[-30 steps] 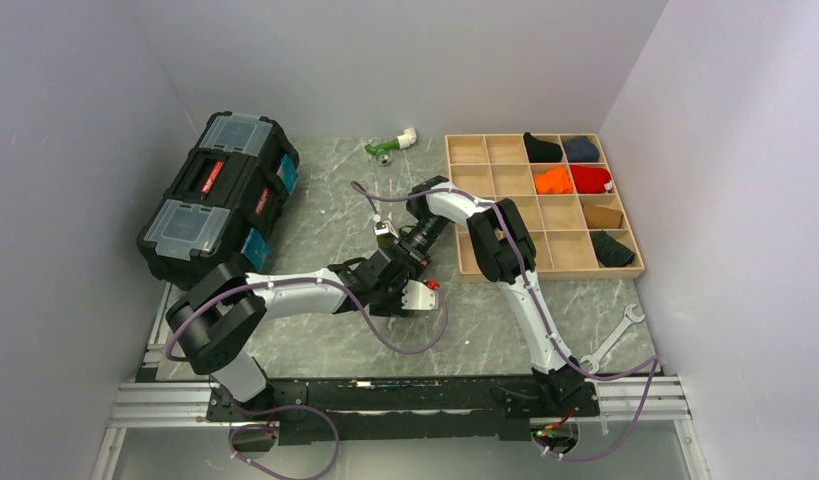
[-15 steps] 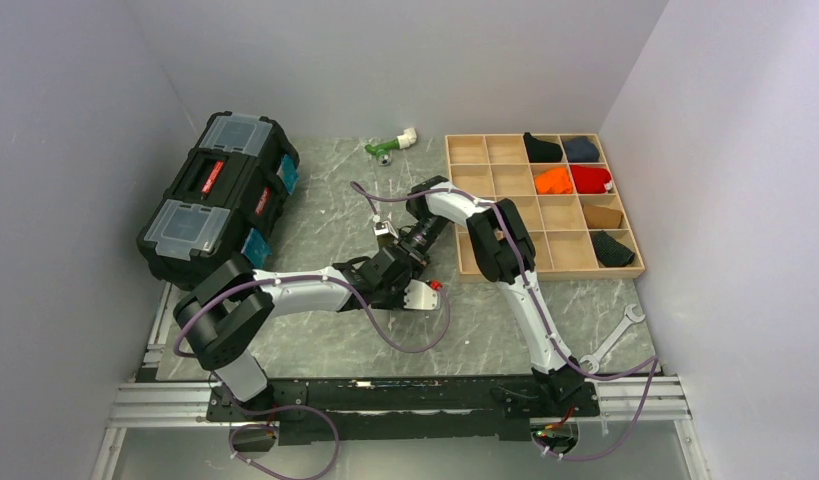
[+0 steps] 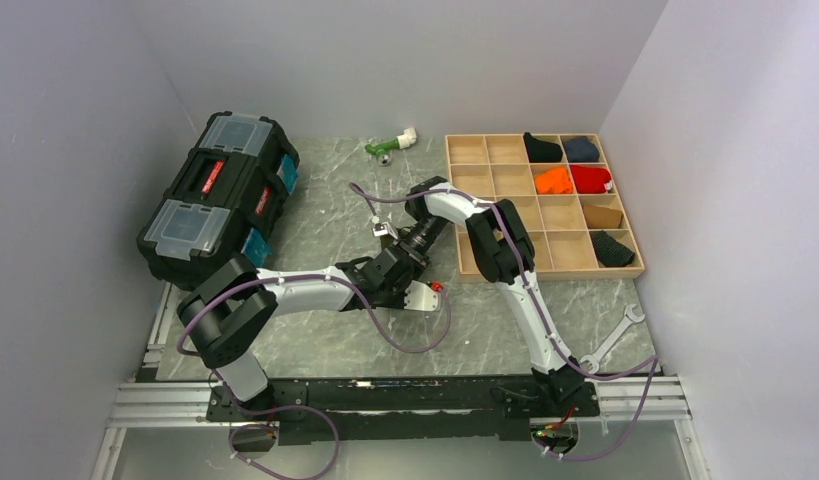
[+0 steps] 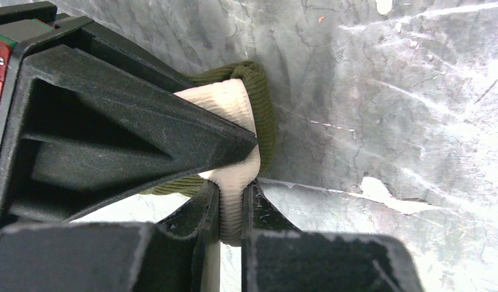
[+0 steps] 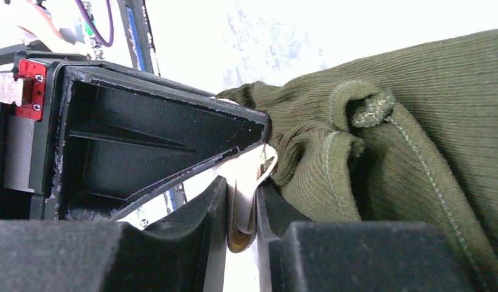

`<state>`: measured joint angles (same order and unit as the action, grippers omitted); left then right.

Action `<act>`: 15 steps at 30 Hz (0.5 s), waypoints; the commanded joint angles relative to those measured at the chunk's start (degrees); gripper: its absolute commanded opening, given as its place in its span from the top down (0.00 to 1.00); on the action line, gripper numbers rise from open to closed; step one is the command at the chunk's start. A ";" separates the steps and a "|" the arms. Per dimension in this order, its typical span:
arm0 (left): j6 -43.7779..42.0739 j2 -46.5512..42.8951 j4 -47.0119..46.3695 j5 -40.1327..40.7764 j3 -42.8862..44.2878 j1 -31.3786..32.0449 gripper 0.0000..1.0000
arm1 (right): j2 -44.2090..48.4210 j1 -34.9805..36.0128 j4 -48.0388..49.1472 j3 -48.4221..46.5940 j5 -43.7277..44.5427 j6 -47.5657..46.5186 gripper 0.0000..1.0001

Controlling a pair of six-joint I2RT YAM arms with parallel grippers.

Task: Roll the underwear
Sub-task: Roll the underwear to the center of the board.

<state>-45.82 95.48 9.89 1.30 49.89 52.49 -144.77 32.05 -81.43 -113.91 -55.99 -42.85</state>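
Observation:
The underwear (image 4: 262,103) is dark olive ribbed cloth with a cream waistband (image 4: 225,100). In the left wrist view my left gripper (image 4: 233,196) is shut on a fold of that waistband, just above the grey marbled table. In the right wrist view my right gripper (image 5: 241,196) is shut on a folded bit of cream waistband, and the olive cloth (image 5: 416,121) bunches up to its right. From above, both grippers meet tip to tip mid-table, the left gripper (image 3: 387,268) just below the right gripper (image 3: 398,247). They hide the garment in that view.
A black toolbox (image 3: 220,195) lies at the left. A wooden compartment tray (image 3: 505,165) at the right holds several cloth rolls, among them orange (image 3: 553,181), red (image 3: 590,178) and brown (image 3: 602,216). A wrench (image 3: 615,338) lies front right. A green-and-white object (image 3: 388,146) sits at the back.
My left arm has crept a little farther from its base, towards the right gripper, and its jaws have closed on the waistband. The right arm has stayed in place.

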 commanded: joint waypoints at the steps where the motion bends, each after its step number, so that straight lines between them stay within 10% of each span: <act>1: 0.19 1.80 4.29 -0.18 -1.95 0.00 1.00 | 0.22 0.70 4.13 -0.45 4.49 -0.90 0.76; 8: -0.03 -0.47 4.24 -1.49 -3.64 0.01 1.00 | 5.37 -0.94 5.34 0.26 4.92 0.43 0.51; 15: -0.57 -0.81 5.66 -3.81 -2.99 -0.10 1.00 | 11.41 -3.55 5.82 2.61 6.69 0.69 0.49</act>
<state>-46.09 94.41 8.78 0.58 48.38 52.53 -139.74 30.70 -78.91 -112.77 -52.34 -41.06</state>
